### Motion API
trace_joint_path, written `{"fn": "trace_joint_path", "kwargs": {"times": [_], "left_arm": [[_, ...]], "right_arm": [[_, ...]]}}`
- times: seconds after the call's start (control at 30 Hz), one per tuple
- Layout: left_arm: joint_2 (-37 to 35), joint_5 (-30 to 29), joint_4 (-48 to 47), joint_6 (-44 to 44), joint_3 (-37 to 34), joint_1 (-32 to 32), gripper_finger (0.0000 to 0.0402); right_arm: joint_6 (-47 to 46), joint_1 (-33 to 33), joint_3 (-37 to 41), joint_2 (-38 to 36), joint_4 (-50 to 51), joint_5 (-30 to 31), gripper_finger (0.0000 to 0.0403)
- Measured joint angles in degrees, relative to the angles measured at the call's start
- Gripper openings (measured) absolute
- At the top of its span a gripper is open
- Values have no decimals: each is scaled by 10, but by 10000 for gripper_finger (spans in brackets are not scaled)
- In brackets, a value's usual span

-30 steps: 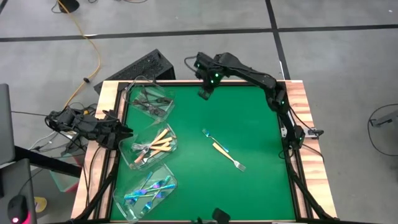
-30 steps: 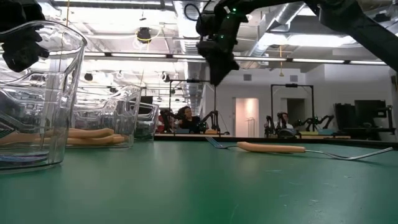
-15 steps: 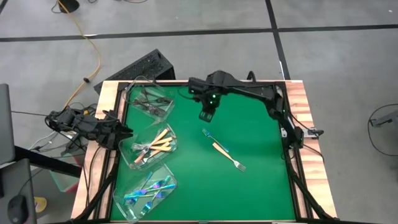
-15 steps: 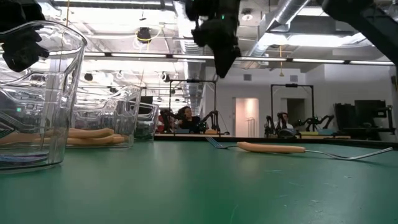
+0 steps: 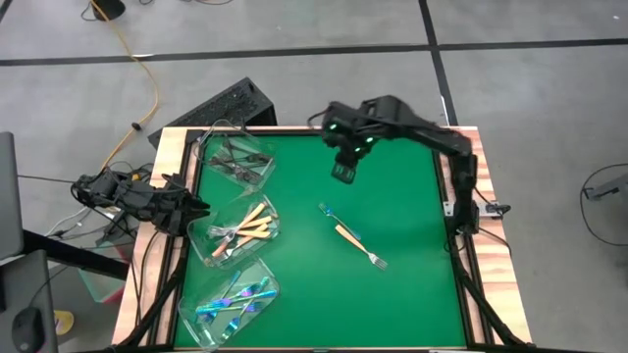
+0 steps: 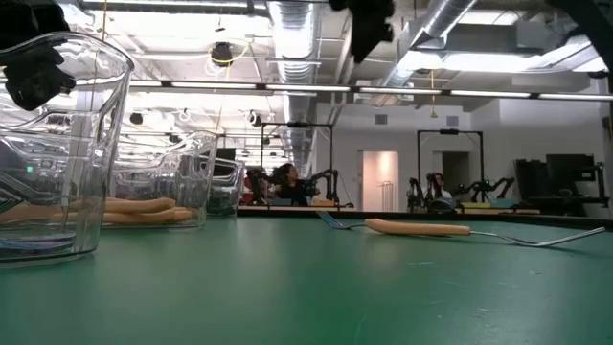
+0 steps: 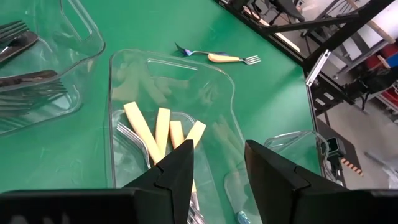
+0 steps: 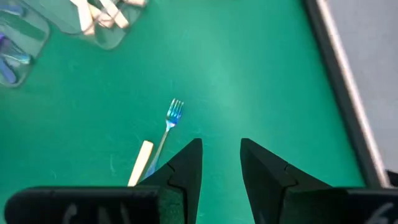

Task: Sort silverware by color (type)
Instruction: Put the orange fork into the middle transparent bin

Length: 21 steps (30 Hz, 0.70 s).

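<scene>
Hanging above the green worktop [image 5: 412,245], right gripper [image 5: 342,173], fingers apart, grasping nothing; 2 forks [image 5: 351,236] below. Left gripper [image 5: 196,208] fingers apart too.

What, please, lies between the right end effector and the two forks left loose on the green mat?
Nothing: the high view shows only bare green mat between the right end effector and the iridescent blue fork beside the cream-handled fork.
</scene>
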State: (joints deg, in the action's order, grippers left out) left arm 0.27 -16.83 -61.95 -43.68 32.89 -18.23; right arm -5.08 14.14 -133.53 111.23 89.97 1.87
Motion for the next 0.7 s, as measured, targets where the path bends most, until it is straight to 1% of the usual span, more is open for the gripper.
{"fn": "trace_joint_path", "kwargs": {"times": [0.1, 0.23, 0.33, 0.43, 0.53, 0.63, 0.7], "left_arm": [[0, 0, 0, 7, 0, 0, 128], [0, 0, 1, 10, 0, 0, 128], [0, 0, 1, 11, 0, 0, 128], [0, 0, 1, 12, 0, 0, 128], [0, 0, 1, 12, 0, 0, 128], [0, 0, 1, 12, 0, 0, 128], [0, 0, 1, 12, 0, 0, 128]], "right_arm": [[8, 4, -1, -29, 0, 0, 128], [10, 7, 1, -44, 0, 0, 128], [34, 2, 37, -62, -14, -1, 127], [33, -8, 124, -107, -52, -6, 127], [10, -15, 245, -171, -109, -7, 127], [-31, -19, 377, -250, -233, -7, 127], [-73, -21, 460, -304, -333, -25, 127]]}}
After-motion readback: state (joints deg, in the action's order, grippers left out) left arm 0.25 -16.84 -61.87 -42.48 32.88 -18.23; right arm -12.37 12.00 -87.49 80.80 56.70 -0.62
